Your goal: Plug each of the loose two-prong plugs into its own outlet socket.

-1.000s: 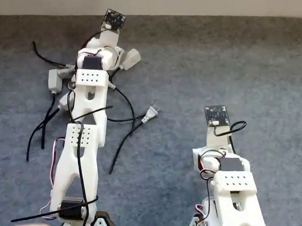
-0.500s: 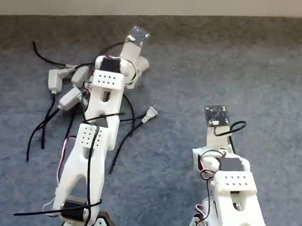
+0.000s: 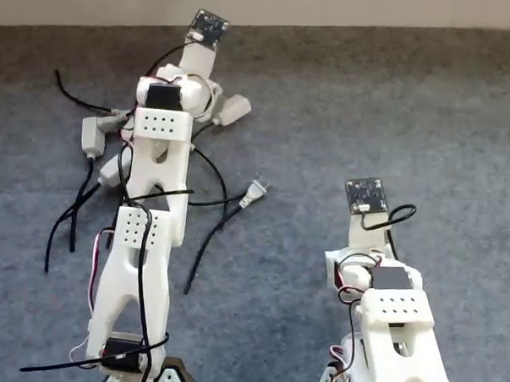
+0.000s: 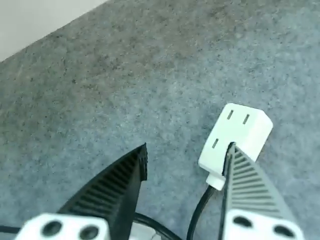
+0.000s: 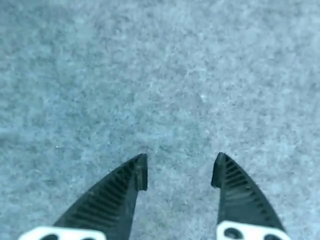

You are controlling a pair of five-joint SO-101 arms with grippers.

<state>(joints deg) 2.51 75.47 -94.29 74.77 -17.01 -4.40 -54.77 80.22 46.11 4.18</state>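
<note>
One loose two-prong plug (image 3: 253,191) sits on the surface (image 3: 404,108) around 5 o'clock, seen from above, from our left fingers (image 4: 117,187), spread wide with the white socket block (image 4: 236,131) touching one tip, its long axis toward 2 o'clock, and our right fingers (image 5: 117,197) gape wide too, holding nothing.

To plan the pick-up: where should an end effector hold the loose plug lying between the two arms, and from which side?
Probably take the plug by its pale body, behind the prongs, from above, clamped across its width. It lies flat, with the prongs pointing away from its black cable, so they stay free.
</note>
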